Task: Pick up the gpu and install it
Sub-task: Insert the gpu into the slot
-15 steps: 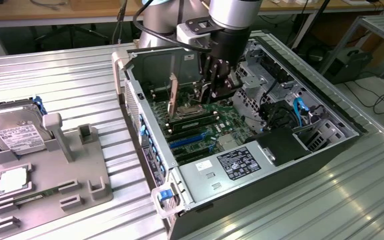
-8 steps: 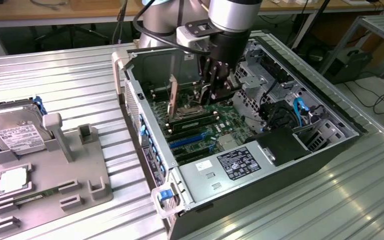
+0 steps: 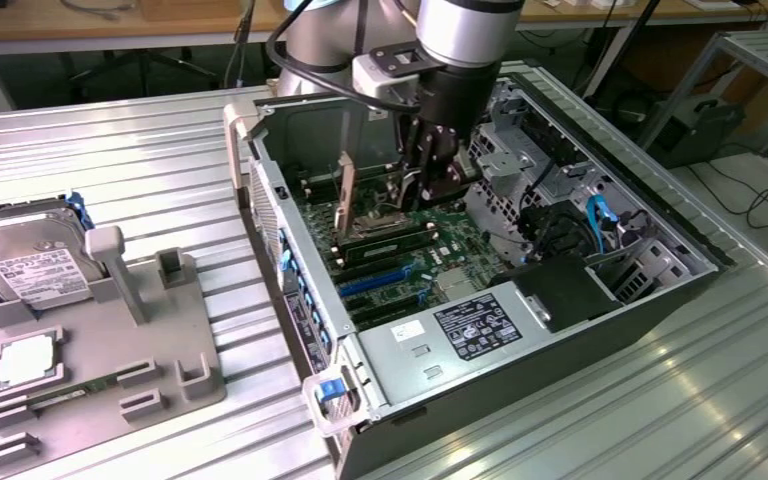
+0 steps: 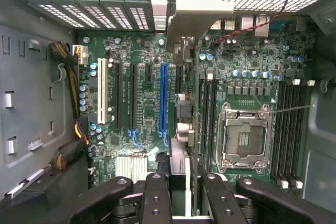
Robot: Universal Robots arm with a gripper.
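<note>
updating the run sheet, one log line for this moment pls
gripper: shut on thin green expansion card | card: on edge over motherboard slots | open black computer case

Case top: we see it open, so entry from above is free.
Drive cage (image 3: 518, 170): crowds the end effector (image 3: 427, 178).
Blue slot (image 4: 164, 100): we see it unobstructed.

1. Open PC case (image 3: 651, 290) lay on the metal counter (image 3: 117, 160); motherboard (image 4: 152, 51) exposed, w/ blue slot (image 4: 164, 98) & empty CPU socket (image 4: 244, 137).
2. Hard drive (image 3: 24, 255) stood in a grey holder (image 3: 104, 350), at exterior view's left.
</note>
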